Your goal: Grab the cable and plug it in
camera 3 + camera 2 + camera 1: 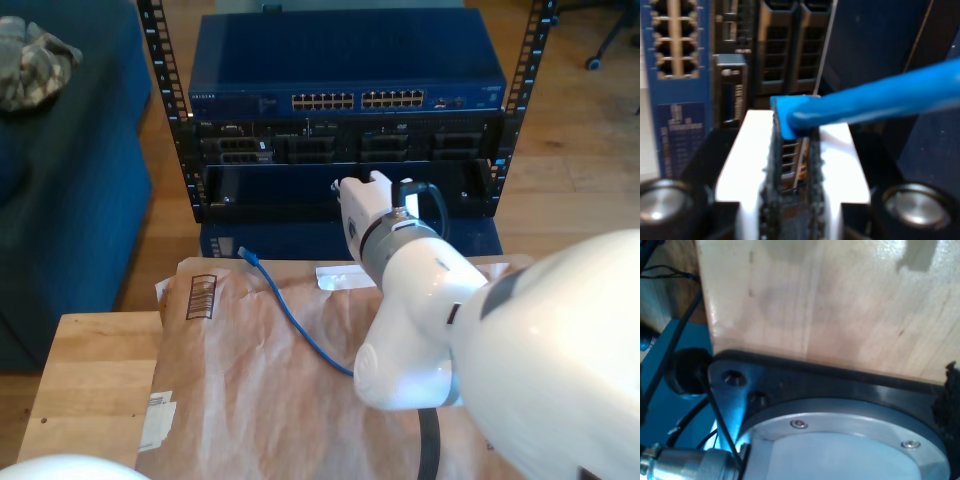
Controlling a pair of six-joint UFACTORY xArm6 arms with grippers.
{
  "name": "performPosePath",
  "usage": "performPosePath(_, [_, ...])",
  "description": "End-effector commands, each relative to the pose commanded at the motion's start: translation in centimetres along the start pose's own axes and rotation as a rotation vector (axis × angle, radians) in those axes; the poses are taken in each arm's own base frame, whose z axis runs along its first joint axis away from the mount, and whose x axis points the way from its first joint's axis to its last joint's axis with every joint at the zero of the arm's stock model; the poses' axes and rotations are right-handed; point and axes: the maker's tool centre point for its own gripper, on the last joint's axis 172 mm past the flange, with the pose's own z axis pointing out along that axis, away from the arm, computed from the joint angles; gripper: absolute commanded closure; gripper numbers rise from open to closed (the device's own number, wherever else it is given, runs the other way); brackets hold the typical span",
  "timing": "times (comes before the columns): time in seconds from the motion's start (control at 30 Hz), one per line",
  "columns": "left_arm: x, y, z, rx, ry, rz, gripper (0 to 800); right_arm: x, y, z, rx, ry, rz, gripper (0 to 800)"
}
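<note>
You have the rack straight ahead of my second gripper, and the arm reaches out over the brown paper toward it — a sensible line, I judge, for carrying a plug to the blue switch and its rows of ports, which sit beyond the jaws and off to one side of them. The cable trails back across the paper from the arm, its free plug lying loose near the paper's far edge, well apart from the jaws. In the second wrist view the jaws are closed on the cable's other plug, the cord leaving sideways across the fingertips; held that way, the plug's nose points on toward the rack. You cannot read which port lies in line — the rack is blurred. My first gripper's jaws are open: its view looks down on pale wood and a black-rimmed metal base, nothing between any fingers.
</note>
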Motion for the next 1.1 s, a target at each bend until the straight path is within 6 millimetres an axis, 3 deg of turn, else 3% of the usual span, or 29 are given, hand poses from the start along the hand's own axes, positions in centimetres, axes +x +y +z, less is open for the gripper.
performPosePath(0.13, [0.0, 0.0, 0.0, 0.0, 0.0, 0.0, 0, 0.1, 0.0, 0.0, 0.0, 0.0, -0.002, 800])
performPosePath(0.27, [0.0, 0.0, 0.0, 0.0, 0.0, 0.0, 0, 0.2, -1.3, -0.5, 0.021, 0.0, 0.006, 800])
performPosePath(0.37, [0.0, 0.0, 0.0, 0.0, 0.0, 0.0, 0, 0.5, -0.7, -0.8, 0.013, 0.004, 0.002, 800])
performPosePath(0.6, [0.0, 0.0, 0.0, 0.0, 0.0, 0.0, 0, 1.9, -1.3, -2.9, 0.036, 0.016, -0.022, 800])
performPosePath(0.8, [0.0, 0.0, 0.0, 0.0, 0.0, 0.0, 0, 2.7, 0.3, -4.4, 0.042, 0.039, -0.118, 800])
performPosePath(0.9, [-0.1, 0.0, 0.1, 0.0, -0.002, 0.0, 0, 2.5, -2.3, -4.5, 0.117, 0.054, -0.115, 800])
performPosePath(1.1, [0.0, 0.0, 0.0, 0.0, 0.0, 0.0, 0, 4.2, -3.4, -4.2, 0.183, 0.114, -0.11, 800])
